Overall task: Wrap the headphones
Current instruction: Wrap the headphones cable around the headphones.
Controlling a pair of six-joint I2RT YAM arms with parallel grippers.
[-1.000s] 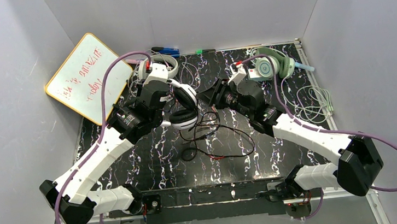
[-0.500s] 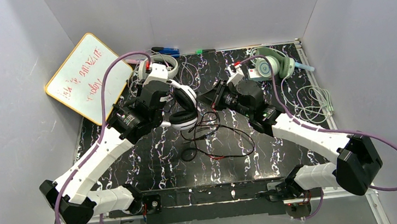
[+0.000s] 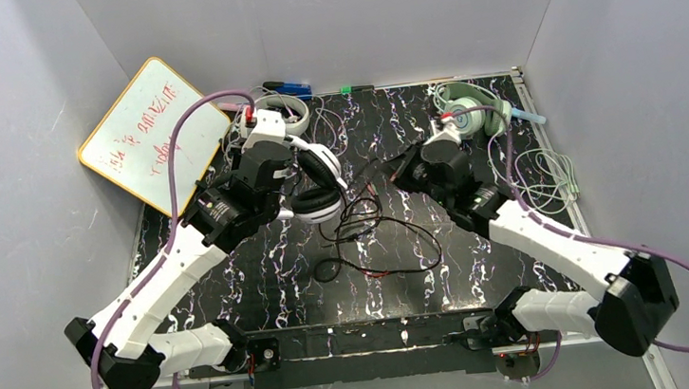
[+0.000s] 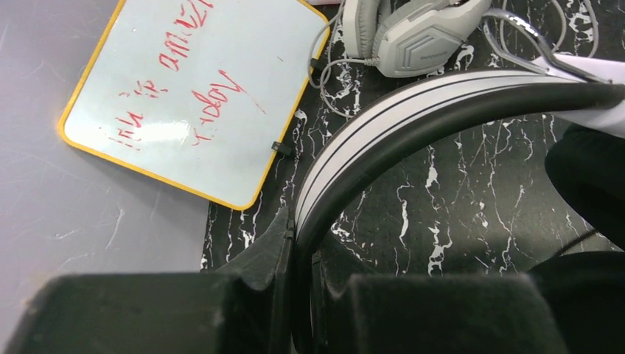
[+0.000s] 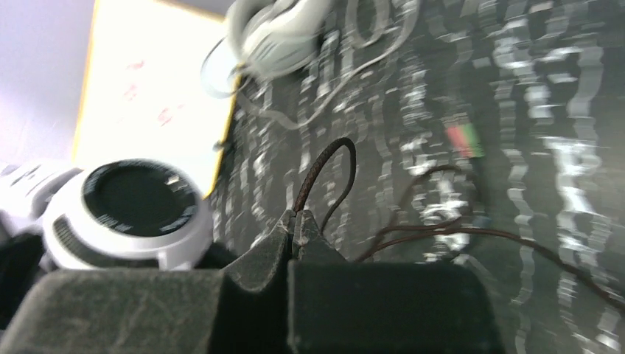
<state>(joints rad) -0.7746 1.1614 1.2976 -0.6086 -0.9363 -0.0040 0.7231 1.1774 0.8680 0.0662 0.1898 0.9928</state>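
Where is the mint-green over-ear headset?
Top view: the mint-green over-ear headset lies at the black marbled table's far right corner, just beyond the right arm's wrist.

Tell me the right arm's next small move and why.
Probably draw the dark cable to the right, away from the black-and-white headset, and let it go: the right gripper pinches a cable loop, the left gripper clamps the headband.

Cable loops (image 3: 363,223) mid-table, whiteboard (image 3: 152,132) far left, bare mat (image 3: 264,288) nearside
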